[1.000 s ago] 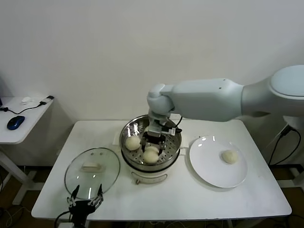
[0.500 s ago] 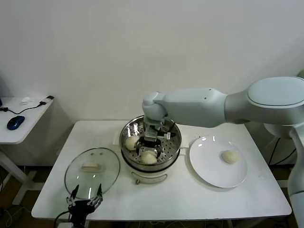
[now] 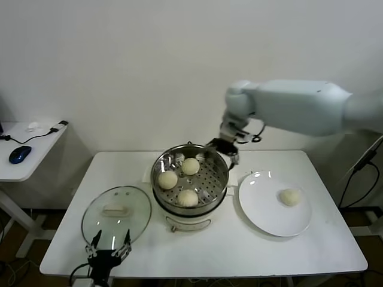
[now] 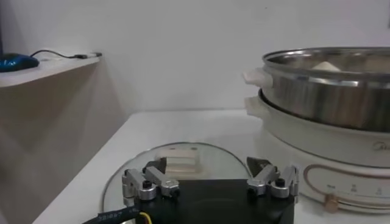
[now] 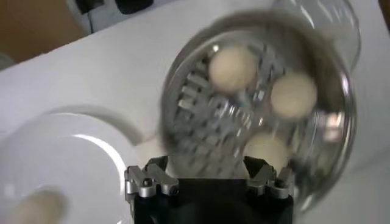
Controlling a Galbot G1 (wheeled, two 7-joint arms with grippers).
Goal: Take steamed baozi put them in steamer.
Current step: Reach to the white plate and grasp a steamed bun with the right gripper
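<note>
Baozi (image 4: 327, 65) mostly behind steamer (image 4: 329, 91) wall

The round, shiny stainless-steel steamer (image 3: 190, 179) sat upright on its cream-white electric base at the middle of the table, uncovered, its perforated tray showing inside. Three small, smooth, pale cream dome-shaped baozi rested on that tray, apart from one another: one (image 3: 191, 166) toward the far side, one (image 3: 167, 179) toward the robot's left, and one (image 3: 188, 197) at the near side. A fourth baozi (image 3: 290, 197), alike in shape and colour, lay outside the steamer, well to its right, resting alone.
</note>
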